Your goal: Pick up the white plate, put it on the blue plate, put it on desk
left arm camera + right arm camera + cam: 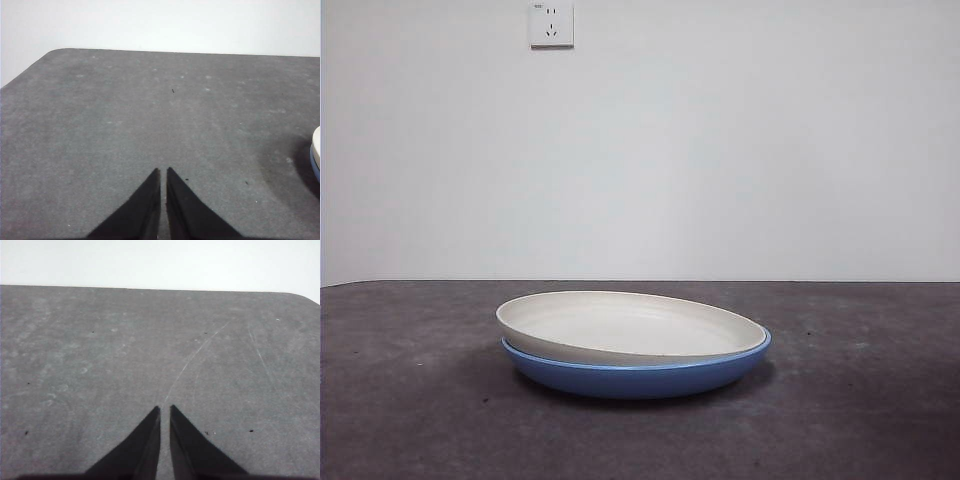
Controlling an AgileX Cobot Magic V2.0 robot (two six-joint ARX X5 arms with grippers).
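Nearest the front camera: flat dark grey-brown speckled desk, bare in the foreground. At centre sits the wide, shallow, glossy blue plate with the matte cream-white round plate on top of it. White plate is not nested flush; its rim at 9 o'clock rides higher and overhangs, the 3 o'clock side dips inside the blue rim.

Left gripper: jaws clenched together, empty, over bare desk; stack edge just visible at its 3 o'clock. Right gripper: jaws likewise pressed together, empty, plates not in its view.

Judgement: stacking done. Risks: tilted white plate could slide or rock if nudged; a grab at the thin rim may drag both plates.
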